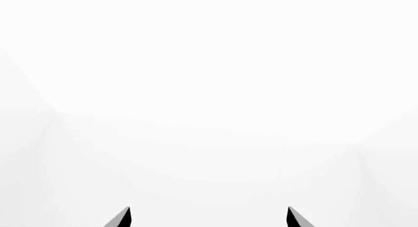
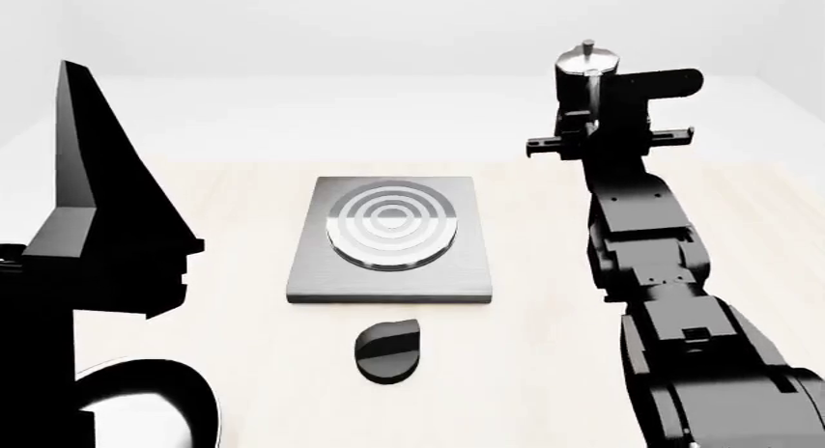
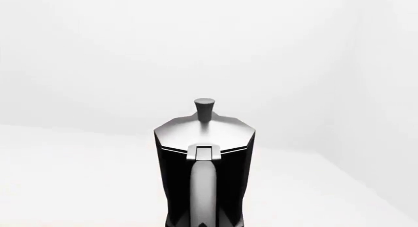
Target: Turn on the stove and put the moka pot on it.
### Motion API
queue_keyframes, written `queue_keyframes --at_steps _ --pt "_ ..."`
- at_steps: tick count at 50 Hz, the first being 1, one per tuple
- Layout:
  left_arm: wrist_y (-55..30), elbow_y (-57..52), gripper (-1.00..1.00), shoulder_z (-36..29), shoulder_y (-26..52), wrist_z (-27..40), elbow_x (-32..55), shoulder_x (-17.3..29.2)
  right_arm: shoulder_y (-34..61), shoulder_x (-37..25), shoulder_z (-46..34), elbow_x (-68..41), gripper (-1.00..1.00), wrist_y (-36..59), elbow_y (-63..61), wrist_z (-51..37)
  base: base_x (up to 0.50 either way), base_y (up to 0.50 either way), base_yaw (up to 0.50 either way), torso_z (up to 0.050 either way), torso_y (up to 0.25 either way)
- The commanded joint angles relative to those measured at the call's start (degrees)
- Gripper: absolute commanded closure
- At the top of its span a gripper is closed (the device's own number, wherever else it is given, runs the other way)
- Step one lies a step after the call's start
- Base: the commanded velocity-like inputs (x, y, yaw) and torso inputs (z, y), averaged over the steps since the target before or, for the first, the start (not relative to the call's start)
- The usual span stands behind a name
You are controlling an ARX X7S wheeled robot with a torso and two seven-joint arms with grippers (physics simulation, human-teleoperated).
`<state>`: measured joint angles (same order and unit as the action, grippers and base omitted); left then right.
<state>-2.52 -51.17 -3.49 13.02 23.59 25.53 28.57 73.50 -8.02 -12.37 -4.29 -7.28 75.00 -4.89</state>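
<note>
Overhead, the right arm reached up and forward with the moka pot (image 2: 586, 73) at its hand, while the stove (image 2: 390, 241) sat bare on the table (image 2: 542, 274).

From the head view, the right hand (image 2: 606, 129) was raised at the far right of the table, well apart from the stove, its arm stretched in a near-straight line away from the robot. Its wrist view showed the moka pot (image 3: 203, 158) upright, handle facing the camera, and the hand was holding it. The black knob (image 2: 388, 350) lay just in front of the stove plate. The left hand (image 1: 207, 218) pointed at blank white, its two fingertips (image 1: 123, 218) spread apart and holding nothing.
</note>
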Motion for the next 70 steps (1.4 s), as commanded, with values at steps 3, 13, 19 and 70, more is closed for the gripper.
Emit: queue_keyframes --at_steps 3,13,19,70 --pt "-0.1 -0.3 -1.0 -0.1 0.0 0.4 0.2 0.3 2.4 2.9 3.9 0.5 1.0 -1.0 0.0 4.2 0.0 0.0 0.0 0.0 0.0" --pt "-0.4 -0.4 -1.0 -0.2 0.1 0.6 0.4 0.6 2.7 5.2 8.7 0.0 1.0 -1.7 0.0 8.2 0.0 0.0 0.0 0.0 0.002" --pt "0.1 -0.4 -1.0 -0.1 -0.3 0.6 0.4 0.6 2.7 6.3 9.5 0.6 1.0 -1.2 0.0 14.9 0.0 0.0 0.0 0.0 0.0" --pt "-1.4 -1.2 -1.0 -0.7 1.0 2.1 1.8 2.0 2.5 8.0 -58.7 -66.8 1.0 -11.8 -0.9 11.2 0.0 0.0 0.0 0.0 0.001"
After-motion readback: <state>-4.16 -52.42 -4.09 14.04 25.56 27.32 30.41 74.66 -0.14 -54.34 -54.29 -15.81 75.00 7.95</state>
